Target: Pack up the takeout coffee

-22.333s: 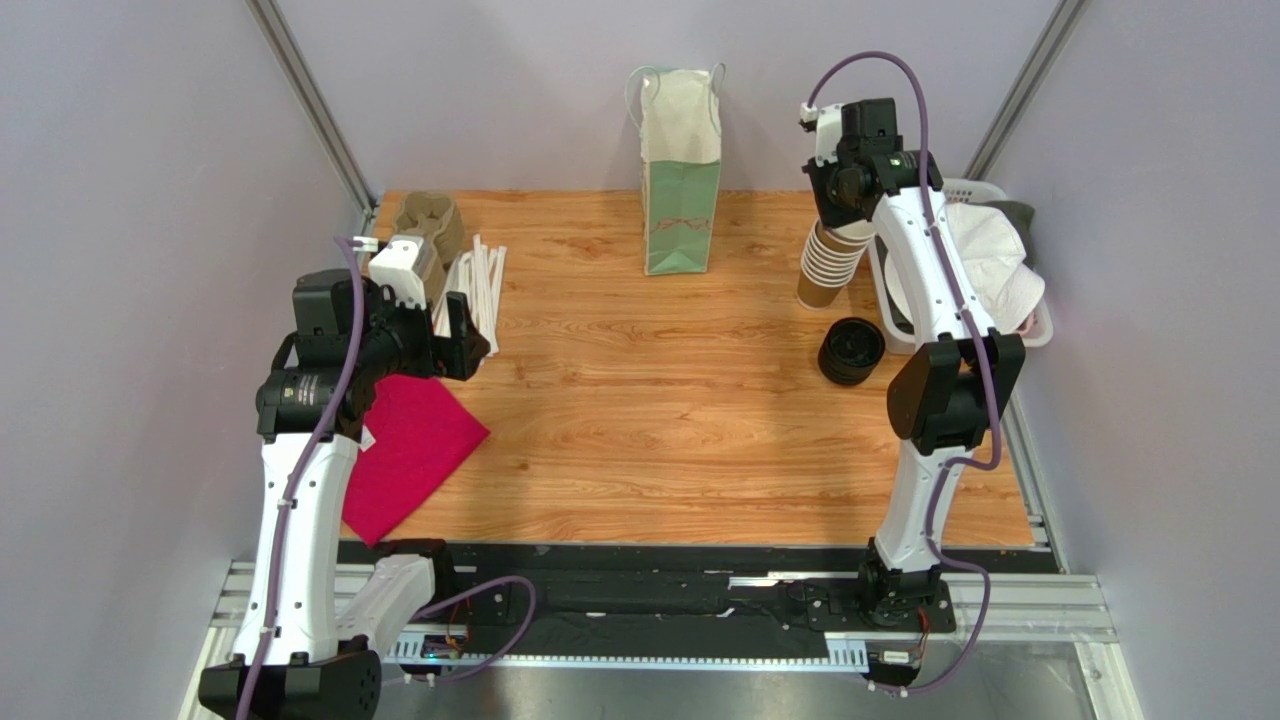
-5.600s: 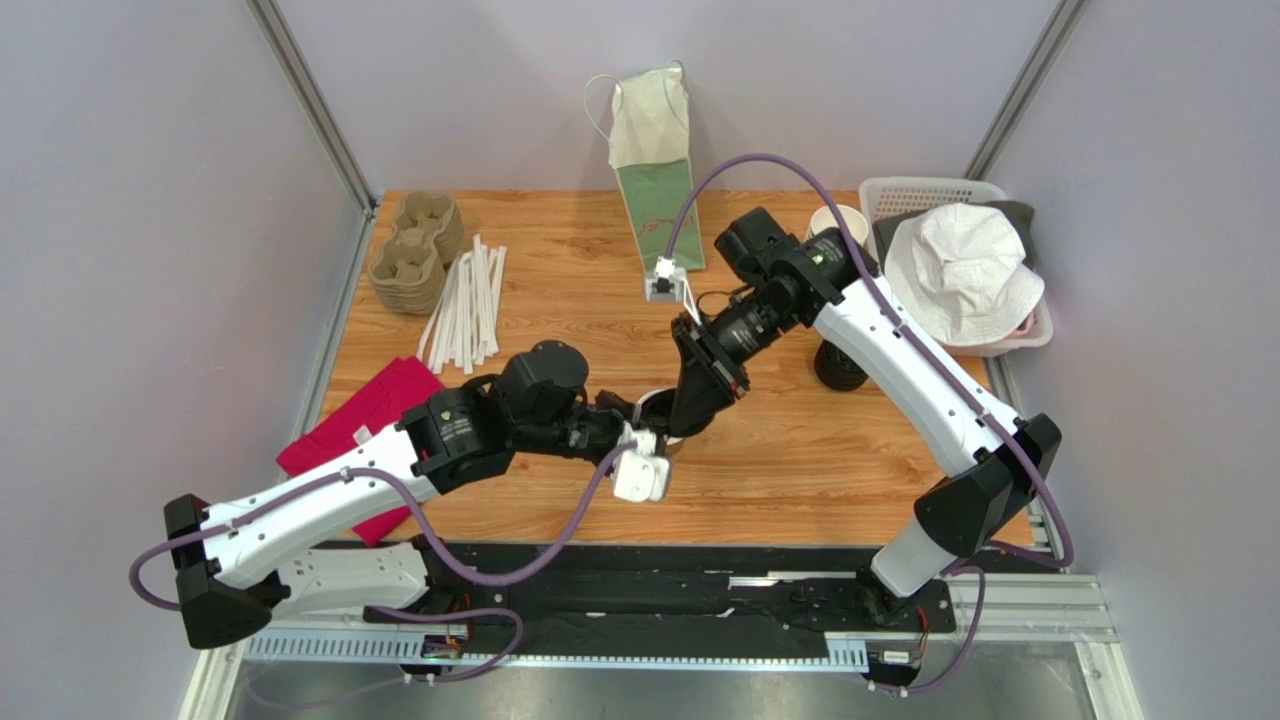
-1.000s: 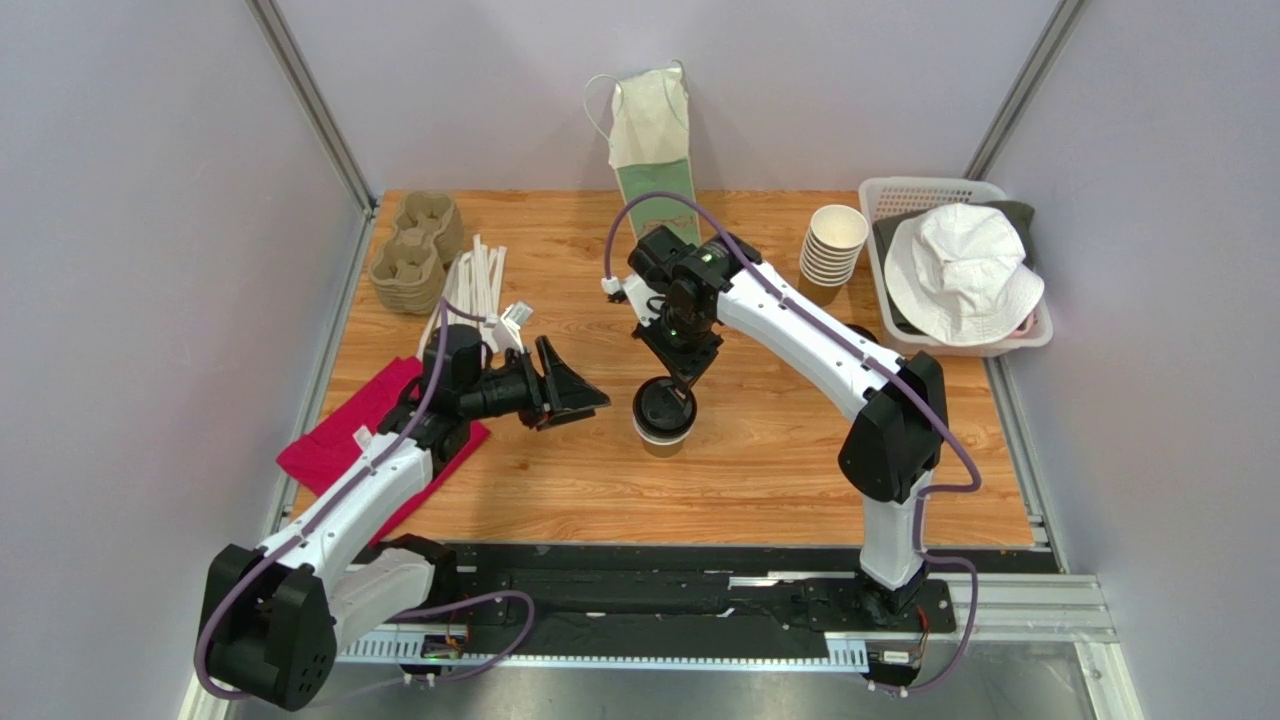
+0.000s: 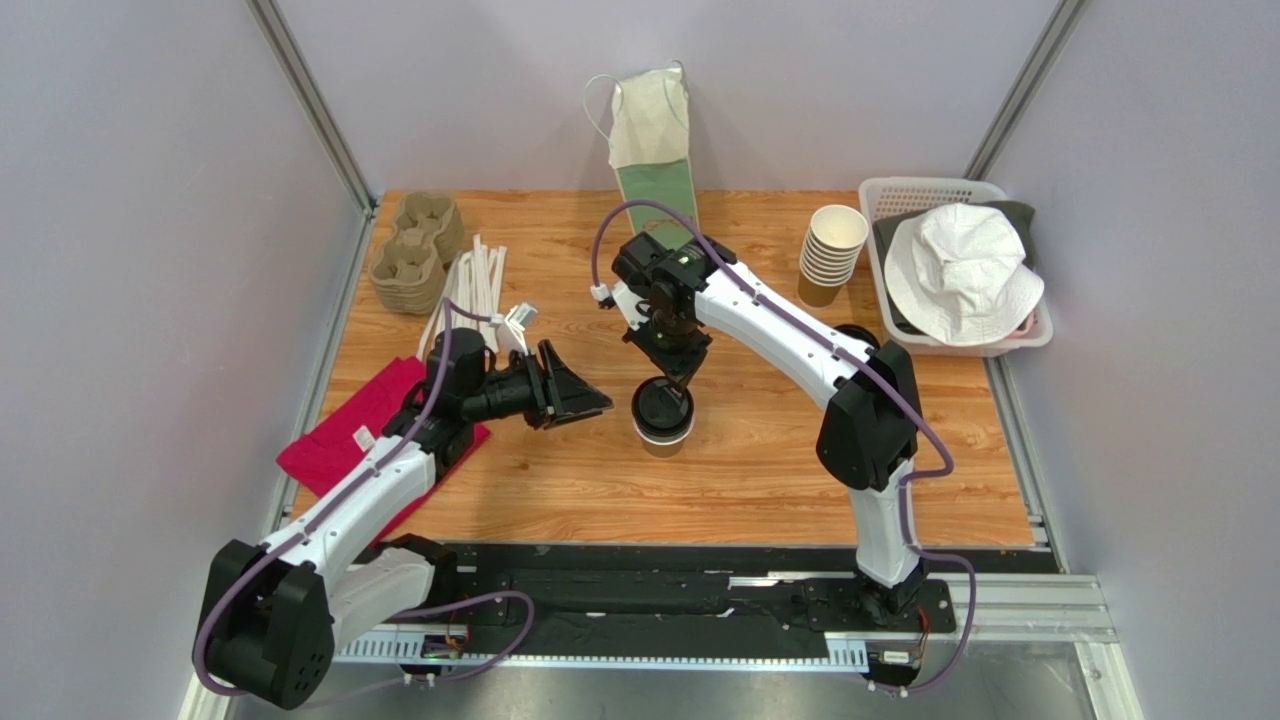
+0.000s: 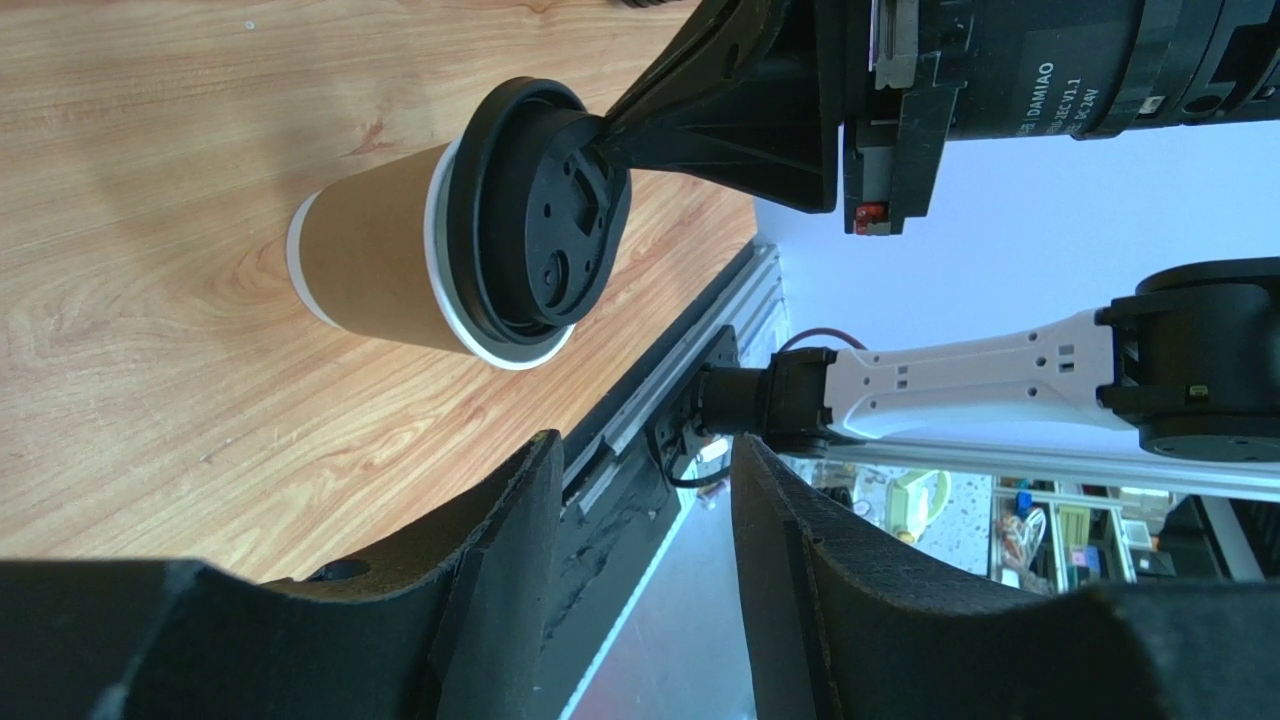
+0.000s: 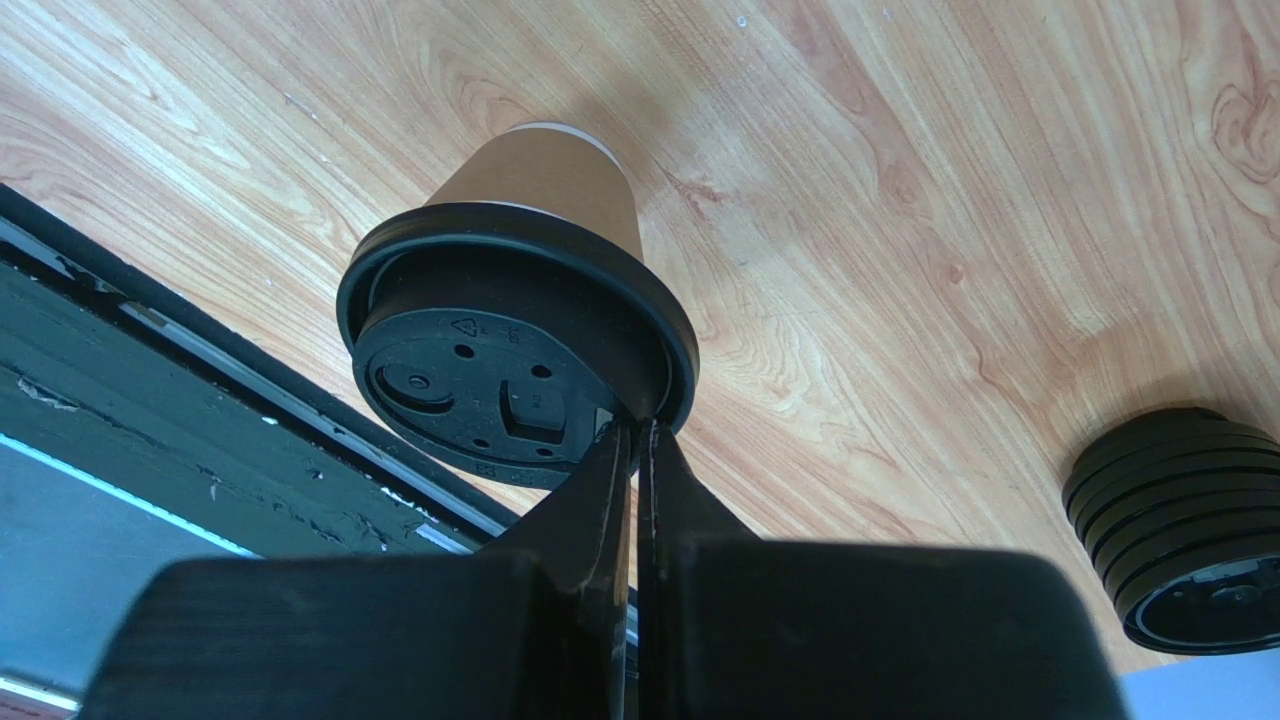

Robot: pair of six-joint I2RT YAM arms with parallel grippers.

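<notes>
The lidded coffee cup [image 4: 661,416] is seen upright, unmoved from a second ago, near the middle of the table [image 4: 781,465]. The right gripper [image 6: 631,432], fully closed and holding nothing, is set against the lid's rim, its arm shifted slightly left. The left gripper [image 5: 643,458], narrowed yet parted and empty, is held just left of the cup. Bare wood is left to the cup's right.

A small kraft-brown paper cup [image 5: 376,267] with a round black plastic lid [image 5: 541,225] stands on a light wooden table [image 5: 166,105], and the whole scene appears turned sideways. The right gripper [image 5: 613,132], its black fingers closed into one tapered tip, touches the lid's rim. In the foreground, the left gripper [image 5: 643,450] has its two black fingers [image 5: 496,570] apart with nothing between them, near the cup.
</notes>
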